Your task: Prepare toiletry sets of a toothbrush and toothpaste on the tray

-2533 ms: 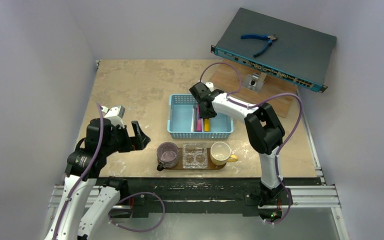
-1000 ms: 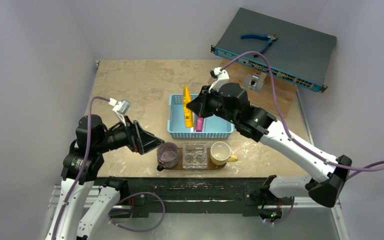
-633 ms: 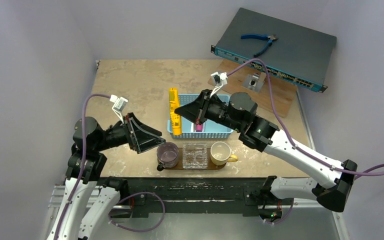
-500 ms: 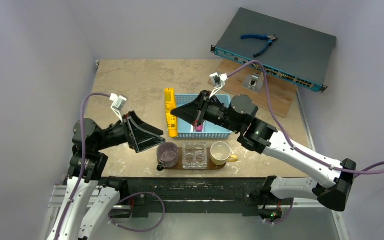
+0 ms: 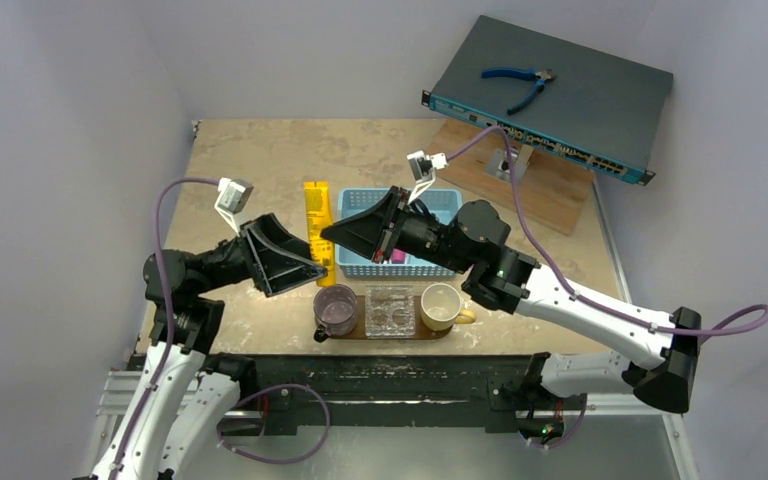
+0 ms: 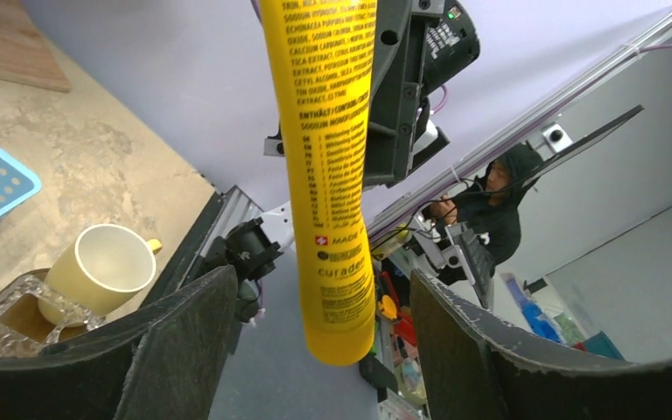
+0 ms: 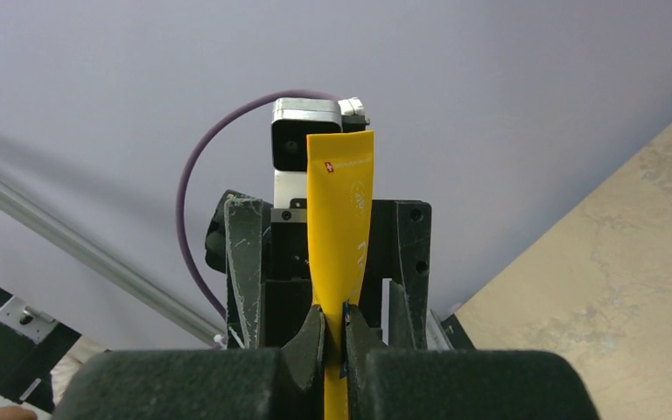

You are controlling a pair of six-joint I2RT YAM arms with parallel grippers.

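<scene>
My right claw (image 7: 334, 337) is pinched tight on the yellow tube (image 6: 328, 175), printed "curaden", "MADE" and "ENTHÄLT". The tube is up in the air between the wide-spread jaws of my left claw (image 6: 322, 289), which do not touch it. At 5 o'clock from it the tray (image 5: 410, 337) carries a purple cup (image 5: 335, 308), a clear glass dish (image 5: 390, 310) and a cream cup (image 5: 441, 303); at the tray's 12 o'clock, the blue basket (image 5: 440, 200) holds a pink tube (image 5: 397, 257).

The yellow printed soft tube (image 5: 317, 226) is hanging in mid-air, pinched near its middle. The pink soft tube (image 5: 397, 257) is lying in the light-blue mesh basket (image 5: 444, 200), behind the dark-brown oval wooden tray (image 5: 361, 331).
</scene>
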